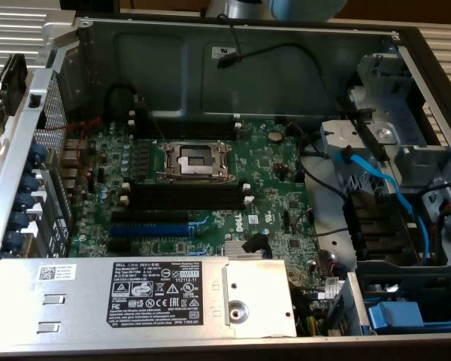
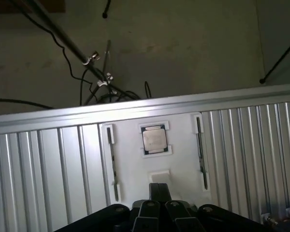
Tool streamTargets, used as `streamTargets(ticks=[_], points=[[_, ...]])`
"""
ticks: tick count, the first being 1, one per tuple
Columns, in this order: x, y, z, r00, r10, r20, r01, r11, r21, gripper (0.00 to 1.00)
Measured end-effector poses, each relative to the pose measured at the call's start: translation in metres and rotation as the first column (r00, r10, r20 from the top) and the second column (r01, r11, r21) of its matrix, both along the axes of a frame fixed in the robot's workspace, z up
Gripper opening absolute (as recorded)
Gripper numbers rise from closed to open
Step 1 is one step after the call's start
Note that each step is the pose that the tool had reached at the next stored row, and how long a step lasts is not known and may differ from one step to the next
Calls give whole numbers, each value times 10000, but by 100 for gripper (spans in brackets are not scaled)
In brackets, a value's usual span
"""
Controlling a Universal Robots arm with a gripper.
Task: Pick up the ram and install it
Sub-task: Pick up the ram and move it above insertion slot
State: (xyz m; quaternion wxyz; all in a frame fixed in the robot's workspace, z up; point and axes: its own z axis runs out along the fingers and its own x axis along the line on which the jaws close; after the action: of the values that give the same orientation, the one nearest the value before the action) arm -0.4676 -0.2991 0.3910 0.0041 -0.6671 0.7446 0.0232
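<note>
Above a white holder [image 2: 183, 150] on a ribbed metal surface [image 2: 48, 164], the gripper [image 2: 159, 191] hangs with its jaws pressed together, near a processor chip [image 2: 153, 139] set between two thin dark sticks [image 2: 109, 159].

Counter [image 2: 38, 164]: ribbed pale aluminium, brightly lit.
Floor [image 2: 193, 48]: dull grey, dim, crossed by black cables [image 2: 106, 95].

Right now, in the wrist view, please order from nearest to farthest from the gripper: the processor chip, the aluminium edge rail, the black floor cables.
Measured from the gripper:
1. processor chip, on the white holder just ahead.
2. aluminium edge rail, beyond the holder.
3. black floor cables, past the rail, lying on the floor.
</note>
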Motion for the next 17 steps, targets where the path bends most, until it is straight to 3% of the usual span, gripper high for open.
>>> streamTargets(ticks=[6, 11, 15, 17], points=[[-12, 1, -18, 9997, 229, 0, -229, 9997, -14, 10], [-26, 2, -61, 9997, 230, -6, -230, 9994, -251, 10], [-28, 2, -66, 9997, 231, -5, -231, 9994, -272, 10], [-38, 2, -87, 9997, 230, 24, -229, 9994, -271, 10]])
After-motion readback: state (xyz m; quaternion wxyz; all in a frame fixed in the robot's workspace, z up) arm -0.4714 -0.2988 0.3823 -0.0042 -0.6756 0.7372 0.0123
